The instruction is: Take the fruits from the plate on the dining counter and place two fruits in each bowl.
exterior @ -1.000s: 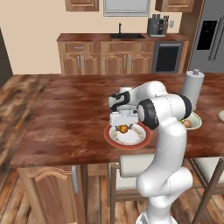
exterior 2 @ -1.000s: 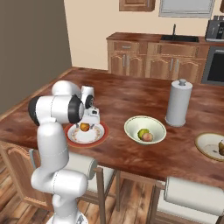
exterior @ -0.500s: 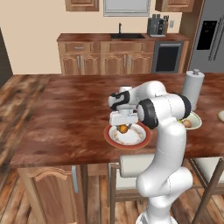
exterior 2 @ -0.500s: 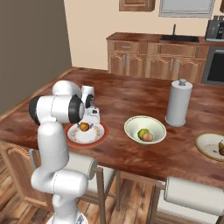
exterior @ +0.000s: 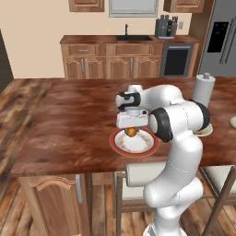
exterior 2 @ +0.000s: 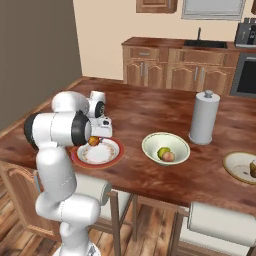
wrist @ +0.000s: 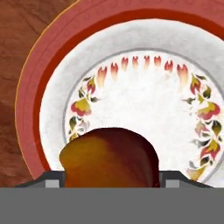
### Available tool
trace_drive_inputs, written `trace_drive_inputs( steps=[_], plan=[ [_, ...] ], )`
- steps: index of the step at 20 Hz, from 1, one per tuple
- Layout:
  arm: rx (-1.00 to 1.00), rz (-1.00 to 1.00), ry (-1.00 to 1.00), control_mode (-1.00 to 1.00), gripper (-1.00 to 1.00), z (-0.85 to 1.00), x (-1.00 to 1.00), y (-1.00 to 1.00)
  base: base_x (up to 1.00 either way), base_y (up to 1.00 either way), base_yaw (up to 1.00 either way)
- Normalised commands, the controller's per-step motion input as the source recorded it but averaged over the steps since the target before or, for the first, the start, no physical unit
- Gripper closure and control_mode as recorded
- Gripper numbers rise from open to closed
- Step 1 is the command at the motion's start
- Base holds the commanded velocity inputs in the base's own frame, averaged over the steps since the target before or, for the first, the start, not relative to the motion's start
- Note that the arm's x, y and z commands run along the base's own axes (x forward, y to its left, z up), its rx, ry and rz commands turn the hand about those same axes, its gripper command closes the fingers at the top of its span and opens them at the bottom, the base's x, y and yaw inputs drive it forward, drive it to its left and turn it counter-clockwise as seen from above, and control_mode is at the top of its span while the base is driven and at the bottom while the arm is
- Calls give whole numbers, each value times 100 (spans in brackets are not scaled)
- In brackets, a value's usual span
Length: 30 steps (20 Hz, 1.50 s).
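Now, gripper [exterior: 132,132]: closed on the orange fruit [exterior: 132,132], held just above the plate [exterior: 120,143]; in the hand view the fruit [wrist: 109,157] sits between the finger tips with the plate's [wrist: 48,74] painted centre behind it.
Plate: on the near edge of the counter [exterior: 69,120], in front of the arm; red-brown rim, white centre with a leaf pattern, no other fruit seen on it. In the right view the plate [exterior 2: 116,155] lies left of the deep bowl [exterior 2: 150,142].
Deep bowl: pale cream, on the counter between the plate and the paper towel roll [exterior 2: 204,117]; it holds the yellow-green fruit [exterior 2: 162,152] and the pinkish red fruit [exterior 2: 169,156], touching each other.
Shallow bowl [exterior 2: 235,167]: tan rim, at the right edge of the right view, well apart from the plate; the dark brown fruit [exterior 2: 252,168] lies in it, partly cut off by the frame.
Counter: glossy reddish-brown top.
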Motion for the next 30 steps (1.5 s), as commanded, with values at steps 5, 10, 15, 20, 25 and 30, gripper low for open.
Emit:
trace_drive_inputs(
  steps=[5,10,15,20,25,30],
  plan=[
    [6,0,-10,-100,100,97,-98,-9,0,0,0],
    [4,0,-13,-100,100,72,-100,-29,0,0,0],
    [2,-1,-14,-100,100,68,-100,-33,0,0,0],
    [0,-5,-16,-100,100,68,-100,-17,0,0,0],
    [0,-5,-22,-100,100,47,-100,0,0,0,0],
    [0,-3,-9,-100,100,17,-53,0,0,0,0]
  ],
)
